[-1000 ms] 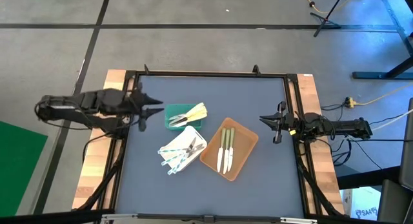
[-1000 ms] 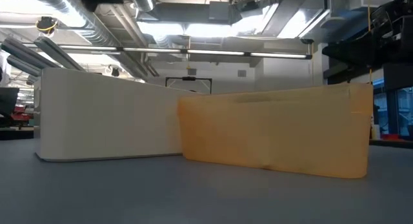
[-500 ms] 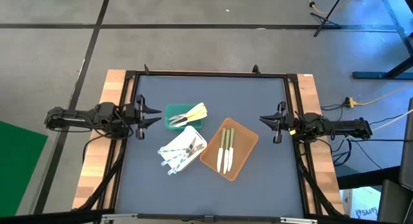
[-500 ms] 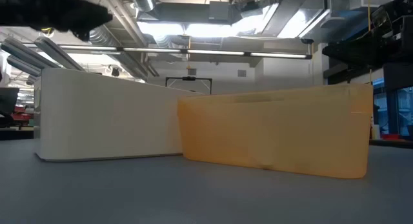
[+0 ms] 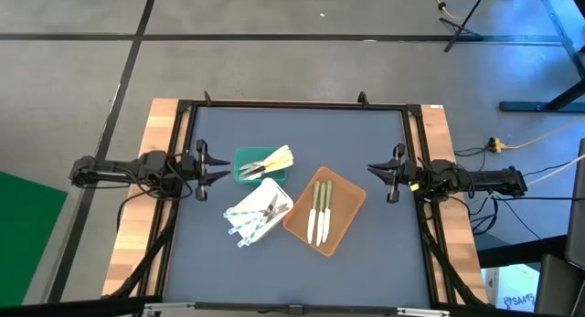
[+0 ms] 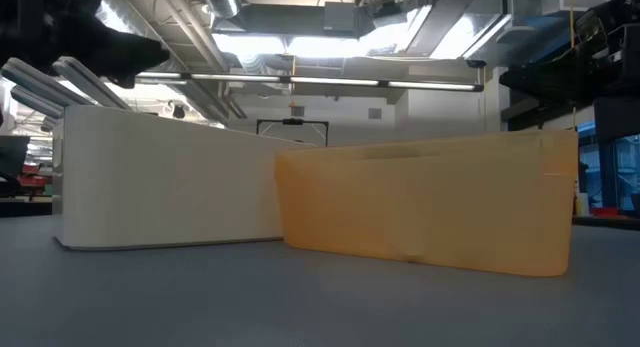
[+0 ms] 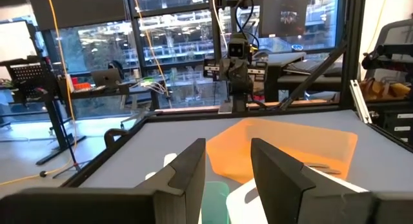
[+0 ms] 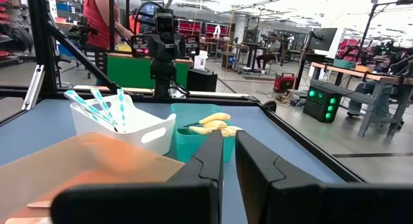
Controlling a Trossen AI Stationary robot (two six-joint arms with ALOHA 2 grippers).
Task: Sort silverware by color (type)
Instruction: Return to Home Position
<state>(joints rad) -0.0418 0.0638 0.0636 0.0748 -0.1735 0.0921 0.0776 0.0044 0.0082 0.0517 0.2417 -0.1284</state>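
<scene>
The silverware lies sorted in three trays mid-table. Cream-yellow pieces (image 5: 271, 159) lie in a green tray (image 5: 245, 156). Translucent bluish ones (image 5: 249, 218) stick out of a white tray (image 5: 280, 195). Olive-handled, white-tipped ones (image 5: 319, 210) lie flat in a brown tray (image 5: 345, 216). My left gripper (image 5: 219, 163) hangs level at the table's left edge, open, with nothing between its fingers (image 7: 228, 146). My right gripper (image 5: 375, 168) hangs level at the right edge, shut on nothing (image 8: 229, 135). Both point toward the trays.
A black frame (image 5: 292, 105) and wooden side strips (image 5: 155, 125) border the blue-grey table. In the low view the white tray (image 6: 170, 177) and the brown tray (image 6: 430, 207) stand side by side, with bare table in front. People and benches show in the room beyond.
My left gripper has come down at the table's left edge and tipped to level, drawing back a little from the green tray. Its fingers stay apart. The right arm and the trays have kept still.
</scene>
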